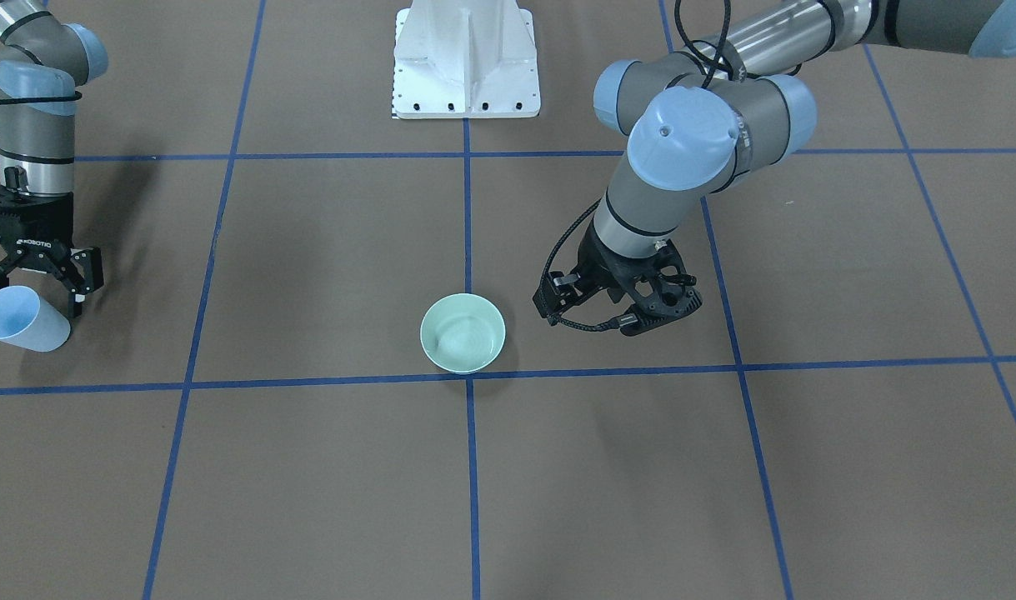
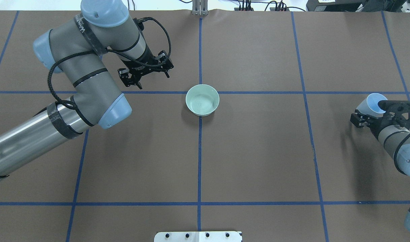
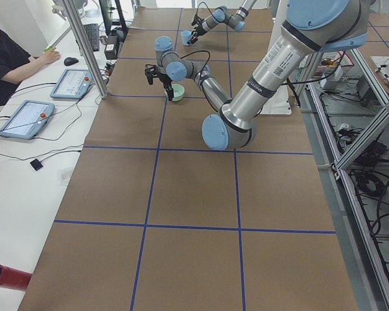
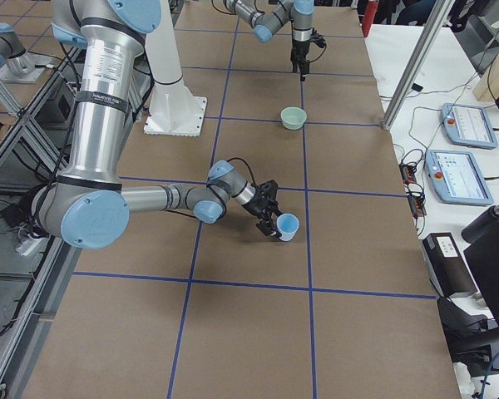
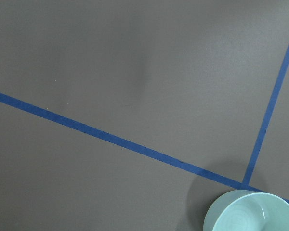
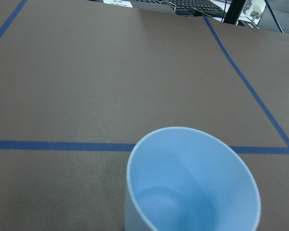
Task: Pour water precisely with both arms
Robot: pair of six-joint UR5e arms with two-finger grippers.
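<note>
A light blue cup is tilted between the open fingers of my right gripper, far to the right of the middle; it also shows in the overhead view. The right wrist view shows a shallow pool of clear water at the cup's bottom. A pale green bowl stands upright at the crossing of two blue tape lines at the table's middle. I cannot tell whether it holds water. My left gripper hangs open and empty beyond and to the left of the bowl, apart from it. The bowl's rim shows in the left wrist view.
The white bolted pedestal stands at the robot's side of the table. Blue tape lines grid the brown table cover. An operator and two tablets are at a side table beyond the far edge.
</note>
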